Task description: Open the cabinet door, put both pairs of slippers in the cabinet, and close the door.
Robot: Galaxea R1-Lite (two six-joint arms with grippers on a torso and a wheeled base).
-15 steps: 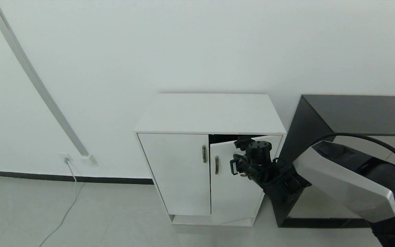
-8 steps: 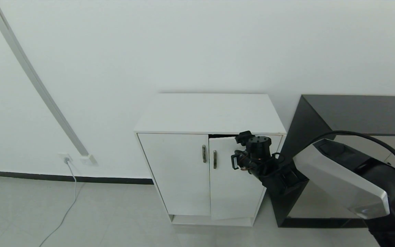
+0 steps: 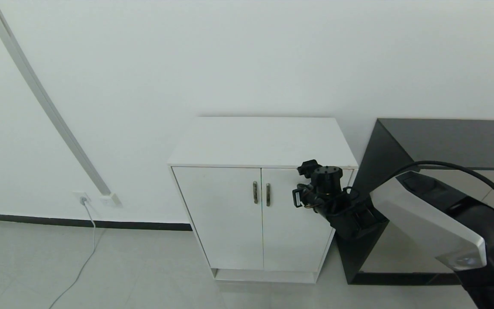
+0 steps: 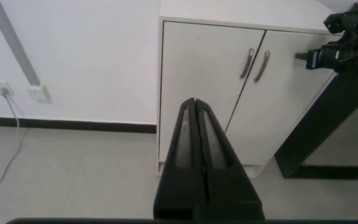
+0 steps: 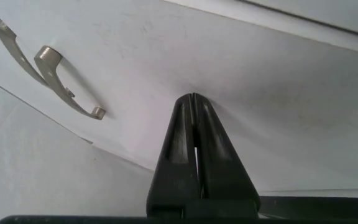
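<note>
**Head view:** You have a white, smooth-faced cabinet [image 3: 260,141] with a flat top. It stands on pale glossy floor tiles [image 3: 144,274] against the wall [image 3: 230,56]. Both flat doors sit flush. The right door [image 3: 292,240] is shut, and its slim curved metal handle [image 3: 268,194] sits beside its twin. Your right hand [image 3: 297,198] meets that door's upper part, away from the handle. A dark glossy unit [image 3: 401,141] stands just beside the cabinet's right edge, and bare tiles stretch in front of the doors.

**Left wrist view:** The left hand [image 4: 194,102] hangs well apart from the cabinet, closed on nothing.

**Right wrist view:** The right hand is closed and empty, its tip touching the door's matte panel.
</note>
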